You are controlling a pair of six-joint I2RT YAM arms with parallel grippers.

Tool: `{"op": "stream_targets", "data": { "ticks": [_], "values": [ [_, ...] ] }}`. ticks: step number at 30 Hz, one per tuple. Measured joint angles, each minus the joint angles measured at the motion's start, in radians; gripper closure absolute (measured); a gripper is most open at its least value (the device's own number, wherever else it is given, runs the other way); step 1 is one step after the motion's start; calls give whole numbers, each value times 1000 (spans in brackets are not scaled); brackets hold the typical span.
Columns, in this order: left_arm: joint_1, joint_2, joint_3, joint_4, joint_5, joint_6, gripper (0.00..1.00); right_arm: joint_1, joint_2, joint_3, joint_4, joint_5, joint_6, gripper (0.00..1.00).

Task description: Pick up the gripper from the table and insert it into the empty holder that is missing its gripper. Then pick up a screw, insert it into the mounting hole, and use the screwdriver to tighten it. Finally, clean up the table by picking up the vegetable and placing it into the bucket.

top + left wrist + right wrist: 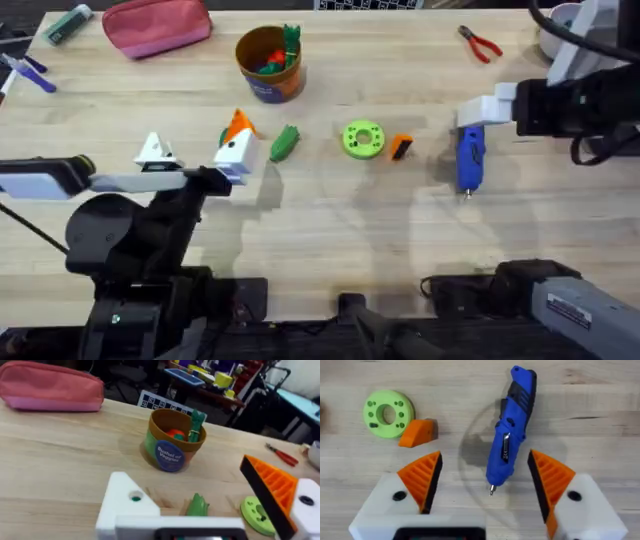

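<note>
The orange wedge (401, 147) (417, 432) lies on the table beside a green disc (362, 139). My left gripper (196, 148) (182, 477) is open. One of its fingers is the bare white holder (155, 150) (125, 500) with a mounting hole; the other carries an orange pad. My right gripper (478, 118) (485, 477) is open and straddles the bit end of the blue screwdriver (470, 158) (510, 435). The green vegetable (285, 143) (197, 506) lies near the left gripper. The bucket (268, 62) (172, 440) stands behind with toy vegetables inside. I cannot make out a screw.
A pink pouch (155, 25) lies at the back left, with markers (30, 70) near the left edge. Red-handled pliers (480, 43) lie at the back right. Bare wood stretches across the front middle of the table (340, 230).
</note>
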Motion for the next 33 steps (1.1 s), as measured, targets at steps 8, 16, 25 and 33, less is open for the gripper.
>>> {"op": "stream_targets", "data": {
  "ticks": [8, 16, 25, 33],
  "values": [
    [9, 0, -7, -54, 19, -60, 15, 0, 0, 0, 0, 0, 0, 10],
    [-9, 0, -7, -47, 139, 152, 15, 0, 0, 0, 0, 0, 0, 10],
    [-10, 0, -7, -42, 292, 360, 15, 0, 0, 0, 0, 0, 0, 10],
    [-10, 0, -7, -42, 337, 394, 15, 0, 0, 0, 0, 0, 0, 11]
  ]
}}
